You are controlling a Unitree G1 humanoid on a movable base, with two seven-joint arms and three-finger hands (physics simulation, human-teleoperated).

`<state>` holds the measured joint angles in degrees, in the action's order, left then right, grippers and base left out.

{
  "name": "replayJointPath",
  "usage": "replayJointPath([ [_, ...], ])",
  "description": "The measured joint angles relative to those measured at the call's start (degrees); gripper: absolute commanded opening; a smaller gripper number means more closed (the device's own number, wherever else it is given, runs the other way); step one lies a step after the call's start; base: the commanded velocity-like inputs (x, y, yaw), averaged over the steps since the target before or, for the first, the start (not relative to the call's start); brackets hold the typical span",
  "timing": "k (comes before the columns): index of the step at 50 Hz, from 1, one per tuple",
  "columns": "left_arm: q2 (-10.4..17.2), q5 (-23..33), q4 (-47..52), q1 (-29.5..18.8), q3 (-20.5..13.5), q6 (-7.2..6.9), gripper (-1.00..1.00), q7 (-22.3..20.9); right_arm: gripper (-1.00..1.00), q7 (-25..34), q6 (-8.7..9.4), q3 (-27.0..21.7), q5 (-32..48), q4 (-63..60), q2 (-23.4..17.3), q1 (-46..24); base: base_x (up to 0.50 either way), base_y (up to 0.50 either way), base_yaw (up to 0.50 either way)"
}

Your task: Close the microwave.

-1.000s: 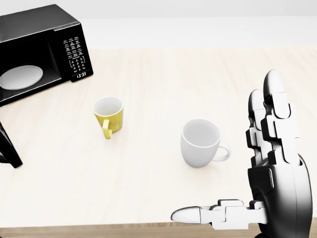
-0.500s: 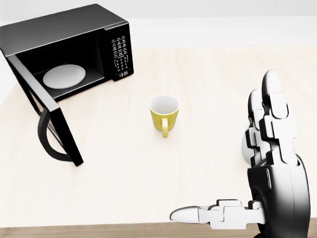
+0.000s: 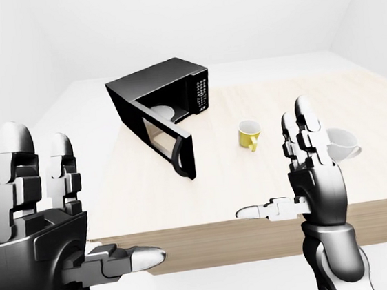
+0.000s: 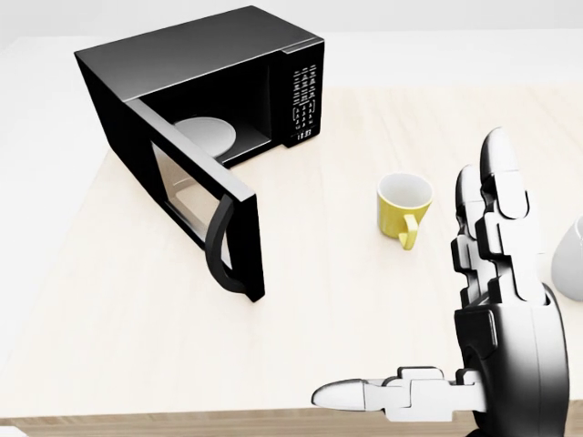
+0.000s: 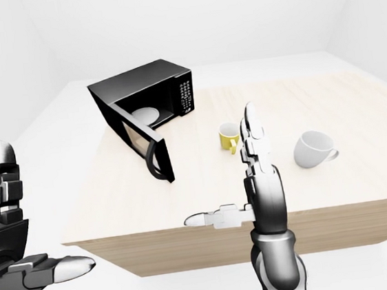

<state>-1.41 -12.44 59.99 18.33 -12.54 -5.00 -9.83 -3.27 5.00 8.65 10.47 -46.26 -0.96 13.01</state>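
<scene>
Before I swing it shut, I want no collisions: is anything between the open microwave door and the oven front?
Nothing visible. The door stands open with only bare table beside it; the yellow mug sits well to its right.

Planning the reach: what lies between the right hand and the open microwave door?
The yellow mug stands between right hand and microwave door, in the head view.

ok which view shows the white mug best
The right-eye view: the white mug shows whole, upright on the table with its handle toward the view's right. In the left-eye view the right hand covers its left part. The head view catches only a sliver at the right edge.
</scene>
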Motion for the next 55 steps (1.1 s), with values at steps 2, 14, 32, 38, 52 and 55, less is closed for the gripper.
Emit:
replayJointPath([
  [2, -0.18, 0.17, 0.0, -0.02, -0.02, 0.0, 1.0, -0.18, 1.0, 0.0, 0.0, 0.02, 0.04, 0.06, -0.01, 0.0, 0.0, 0.5, 0.0],
  [14, -0.88, 0.86, 0.0, -0.19, -0.12, 0.0, 1.0, -0.92, 1.0, -0.01, 0.0, 0.01, 0.17, 0.41, 0.01, -0.01, 0.0, 0.5, 0.0],
  [32, -2.21, 2.55, -0.35, -0.6, -0.5, 0.0, 1.0, -2.35, 1.0, -0.33, 0.0, 0.52, 0.04, 1.12, 0.06, -0.02, 0.0, 0.5, 0.0],
  [38, -2.45, 2.92, -0.31, -0.73, -0.56, 0.0, 1.0, -2.6, 1.0, -0.45, 0.0, 0.64, -0.06, 1.3, 0.01, -0.02, 0.0, 0.5, 0.0],
  [52, -2.64, 3.52, -0.22, -0.89, -0.47, 0.0, 1.0, -2.72, 1.0, -0.55, 0.0, 0.68, -0.22, 1.58, -0.04, -0.06, 0.0, 0.5, 0.0],
  [55, -2.68, 3.7, -0.32, -0.97, -0.45, 0.0, 1.0, -2.67, 1.0, -0.59, 0.0, 0.63, -0.29, 1.61, -0.02, -0.07, 0.0, 0.5, 0.0],
])
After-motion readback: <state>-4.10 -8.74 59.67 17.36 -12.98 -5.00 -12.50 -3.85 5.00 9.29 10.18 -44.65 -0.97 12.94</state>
